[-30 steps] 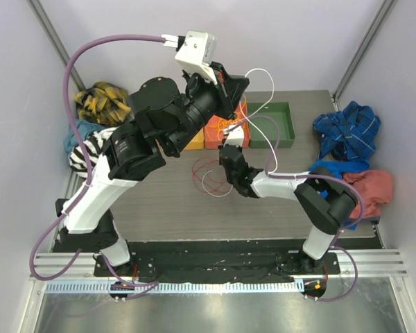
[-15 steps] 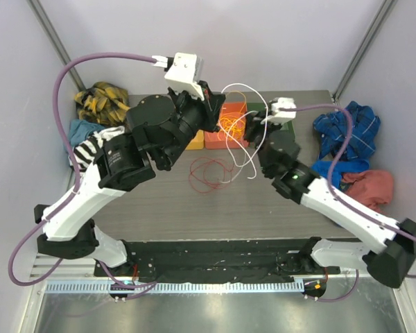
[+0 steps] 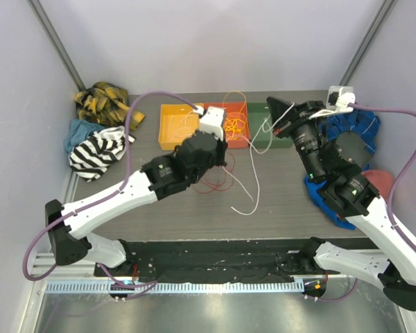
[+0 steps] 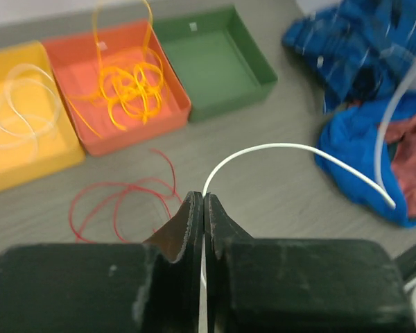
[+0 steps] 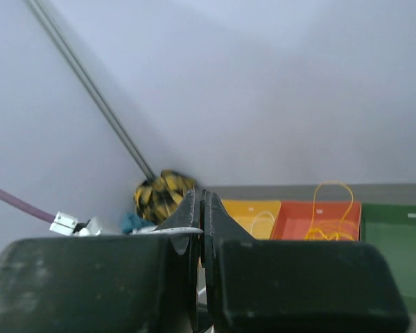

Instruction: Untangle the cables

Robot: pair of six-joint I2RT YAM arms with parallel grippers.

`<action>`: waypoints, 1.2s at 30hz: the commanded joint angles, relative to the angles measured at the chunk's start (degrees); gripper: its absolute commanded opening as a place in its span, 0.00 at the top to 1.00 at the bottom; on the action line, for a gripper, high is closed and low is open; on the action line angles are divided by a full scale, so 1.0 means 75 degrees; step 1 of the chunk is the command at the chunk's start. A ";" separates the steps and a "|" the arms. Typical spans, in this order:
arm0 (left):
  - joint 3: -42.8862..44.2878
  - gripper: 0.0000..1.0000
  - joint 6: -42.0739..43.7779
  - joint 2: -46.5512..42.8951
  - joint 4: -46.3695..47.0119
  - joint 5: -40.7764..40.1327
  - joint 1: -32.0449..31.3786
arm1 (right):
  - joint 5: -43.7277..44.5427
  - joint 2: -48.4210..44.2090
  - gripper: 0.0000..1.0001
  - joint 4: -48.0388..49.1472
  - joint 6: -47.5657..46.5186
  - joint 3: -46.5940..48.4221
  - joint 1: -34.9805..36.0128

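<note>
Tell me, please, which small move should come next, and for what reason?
Probably open the left hand and bring it to the cable by the right hand. The left hand is shut on the white cable, the right hand seems shut on it too, and its slack trails close to the red cable.

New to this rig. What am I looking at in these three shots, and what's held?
Two robot arms are bolted at the near edge of a table; each ends in a two-finger claw. One picture comes from a camera overhead; the other two come from cameras on the wrists, looking past each claw. On it stand a yellow tray, an orange tray holding a yellow-orange cable, and a green tray. A red cable lies in front; cloth is heaped at both sides. The left claw is shut on a white cable. The right claw is shut; a white cable runs up to it, but a grip is unclear.
</note>
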 commanded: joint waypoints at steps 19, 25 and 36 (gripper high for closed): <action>-0.2812 0.46 -0.1219 -0.1270 0.4424 0.1803 -0.0012 | -0.1239 0.0624 0.99 -0.0105 0.1195 -0.1382 0.0027; -0.2988 0.24 -0.1196 -0.1293 0.3946 0.1300 0.0000 | -0.1088 0.0918 0.99 0.0012 0.1149 -0.1441 0.0039; -0.4557 0.19 -0.2179 -0.1937 0.2692 0.0456 0.0000 | -0.0935 0.1830 0.99 0.0469 0.0833 -0.1102 -0.0043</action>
